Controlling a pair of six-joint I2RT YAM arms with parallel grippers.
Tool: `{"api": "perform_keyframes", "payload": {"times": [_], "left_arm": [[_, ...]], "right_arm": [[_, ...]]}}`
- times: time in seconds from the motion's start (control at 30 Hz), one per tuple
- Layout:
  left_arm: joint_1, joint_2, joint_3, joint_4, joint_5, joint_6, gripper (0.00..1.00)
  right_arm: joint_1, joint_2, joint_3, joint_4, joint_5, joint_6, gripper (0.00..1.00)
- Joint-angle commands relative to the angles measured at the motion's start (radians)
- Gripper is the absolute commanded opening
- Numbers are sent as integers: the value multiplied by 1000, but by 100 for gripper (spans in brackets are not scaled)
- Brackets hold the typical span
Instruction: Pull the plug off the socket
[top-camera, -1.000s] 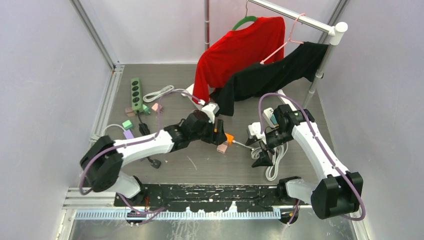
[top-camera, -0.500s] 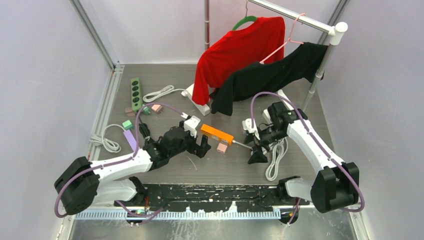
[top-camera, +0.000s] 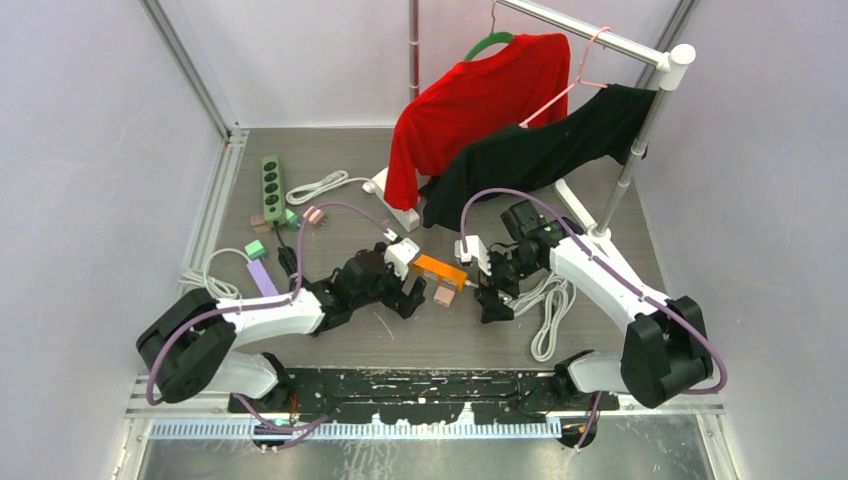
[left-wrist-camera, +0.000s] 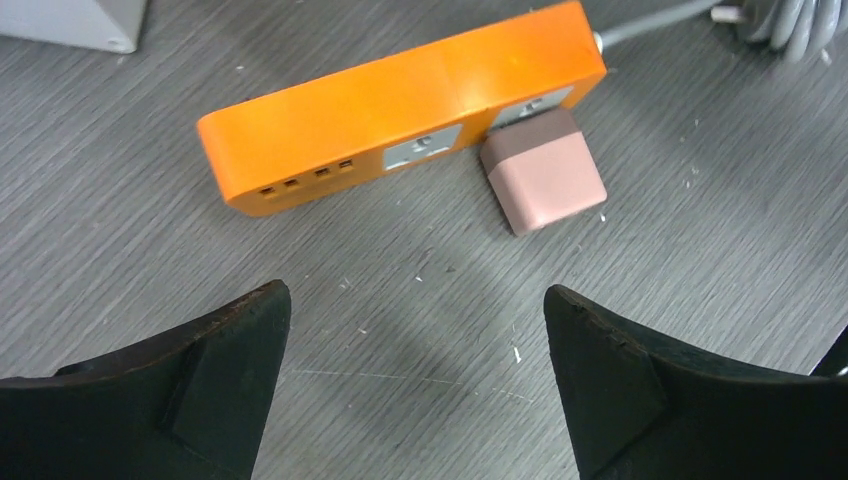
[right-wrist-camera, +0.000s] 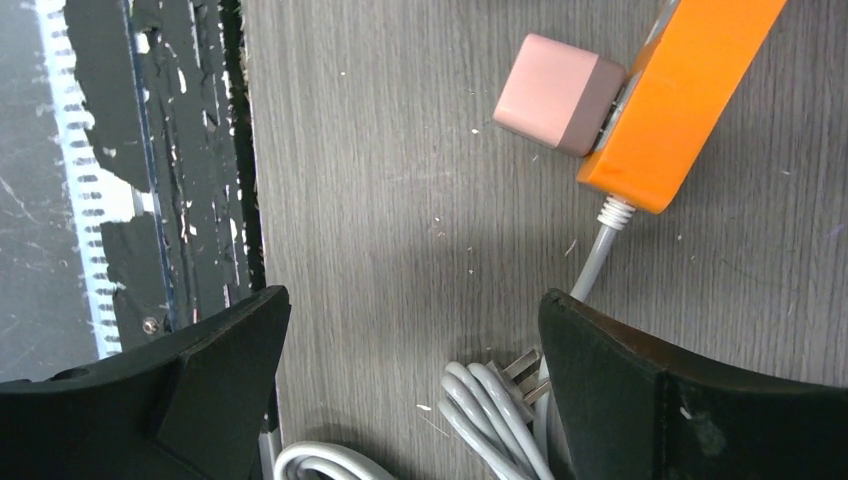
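An orange socket strip (top-camera: 440, 269) lies on the grey table with a pink cube plug (top-camera: 444, 295) plugged into its near side. In the left wrist view the strip (left-wrist-camera: 400, 105) and plug (left-wrist-camera: 543, 180) lie ahead of my open, empty left gripper (left-wrist-camera: 415, 345). My left gripper (top-camera: 408, 297) sits just left of the plug. My right gripper (top-camera: 488, 297) is open and empty just right of the strip; its view shows the plug (right-wrist-camera: 558, 93), the strip's end (right-wrist-camera: 690, 90) and its grey cable (right-wrist-camera: 590, 265).
A coiled grey cable (top-camera: 545, 305) lies right of the right gripper. A green power strip (top-camera: 271, 187), small coloured plugs (top-camera: 256, 250) and a white cable (top-camera: 210, 280) lie at the left. A rack with red (top-camera: 480, 95) and black (top-camera: 545, 150) shirts stands behind.
The left gripper was above the orange strip, drew back left, then came forward again beside the plug. The right gripper moved left toward the strip's cable end.
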Motion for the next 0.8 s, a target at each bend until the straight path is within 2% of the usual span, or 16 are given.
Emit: {"api": "perform_keyframes", "payload": {"times": [0.0, 0.17, 0.33, 0.47, 0.53, 0.67, 0.77], "left_arm": [[5, 57, 89, -19, 109, 215, 96], [5, 91, 113, -38, 88, 421, 98], [12, 52, 88, -33, 205, 753, 98], [113, 61, 153, -107, 460, 810, 95], [152, 73, 171, -111, 539, 847, 95], [176, 125, 252, -186, 627, 922, 95], [181, 195, 327, -252, 636, 981, 95]], "right_arm": [[15, 4, 38, 92, 43, 130, 100], [16, -8, 36, 99, 31, 139, 100], [2, -34, 41, 66, 14, 104, 100], [-15, -57, 42, 41, -10, 76, 100], [-25, -68, 43, 39, -15, 74, 100], [-36, -85, 39, 36, -23, 69, 100], [-37, -91, 38, 34, -23, 67, 100]]}}
